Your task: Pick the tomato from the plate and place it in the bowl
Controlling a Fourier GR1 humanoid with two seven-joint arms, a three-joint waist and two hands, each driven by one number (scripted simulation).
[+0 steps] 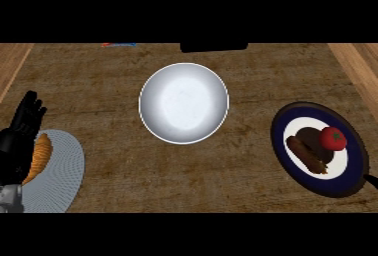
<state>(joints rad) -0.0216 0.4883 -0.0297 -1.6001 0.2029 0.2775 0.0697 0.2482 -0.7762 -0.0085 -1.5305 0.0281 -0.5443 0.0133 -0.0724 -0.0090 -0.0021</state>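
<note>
A red tomato (334, 138) lies on the right part of a dark blue plate (280, 136) with a white centre, at the counter's right. A brown sausage-like food (307, 153) lies beside it on the same plate, touching it. The white bowl (184, 103) stands empty in the middle, left of the plate and a little farther back. My left hand (24, 121) rests open at the left edge, fingers up, far from both. At the right edge, just below the plate, only a small dark tip (372, 180) shows, probably my right hand.
A pale grey plate (65, 172) with an orange food (40, 157) on it sits at the lower left, partly under my left forearm. A black object (213, 47) and a small red and blue item (119, 45) lie at the far edge. Wooden borders run along both sides.
</note>
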